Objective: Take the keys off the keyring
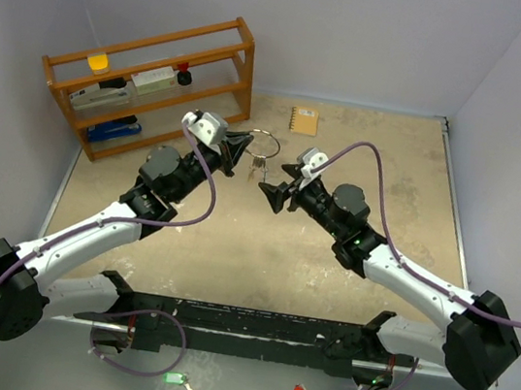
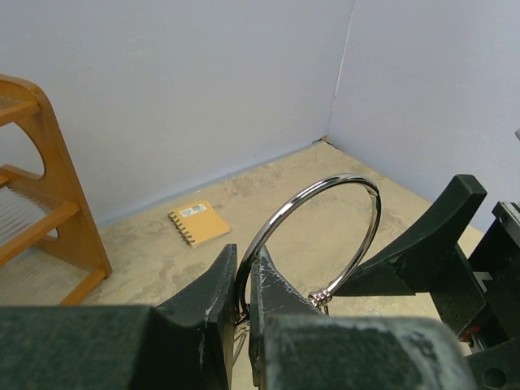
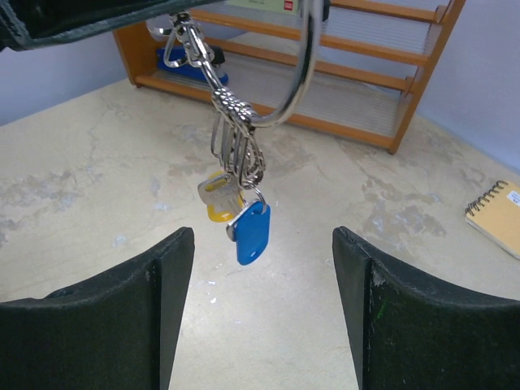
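Above the mottled beige tabletop (image 1: 392, 166), left gripper (image 1: 241, 149) pinches the thin silver wire keyring (image 2: 340, 178), silver, yellow and blue keys (image 3: 236, 207) dangling below, just before the open-jawed right gripper (image 1: 279, 180).

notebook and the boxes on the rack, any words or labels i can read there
No text can be read.
The notebook has a white cover label, its print too small.
The white box on the wooden rack has blurred marks.
The keys show no lettering.
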